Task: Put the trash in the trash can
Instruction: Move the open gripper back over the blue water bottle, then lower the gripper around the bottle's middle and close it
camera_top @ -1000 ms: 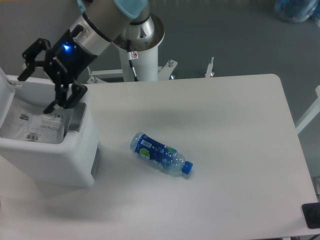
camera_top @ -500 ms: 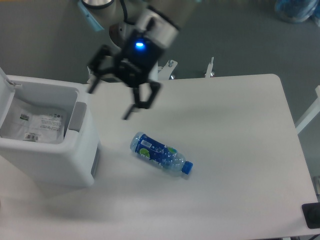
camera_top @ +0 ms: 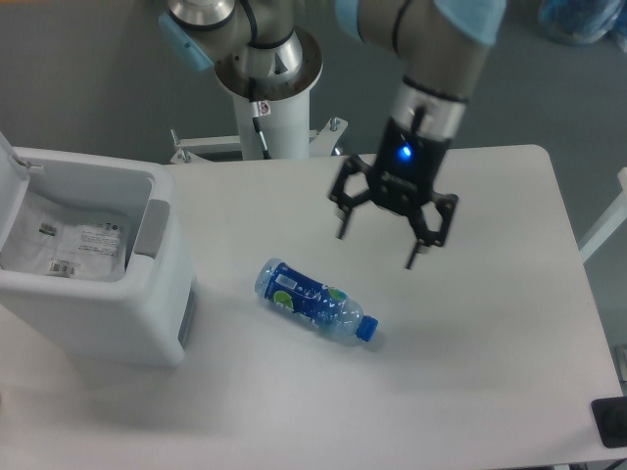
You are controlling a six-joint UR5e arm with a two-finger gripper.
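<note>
fixed camera: the gripper (camera_top: 378, 249) hangs above the worktop (camera_top: 470, 323), jaws spread and empty. the bottle (camera_top: 315, 301) lies on its side below and to the left, long axis slanting, cap toward lower right. the pouch (camera_top: 69, 240) sits inside the trash can (camera_top: 137, 323).

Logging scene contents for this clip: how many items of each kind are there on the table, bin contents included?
Bottle: 1
Pouch: 1, inside the bin
Bin: 1
Total: 3
</note>
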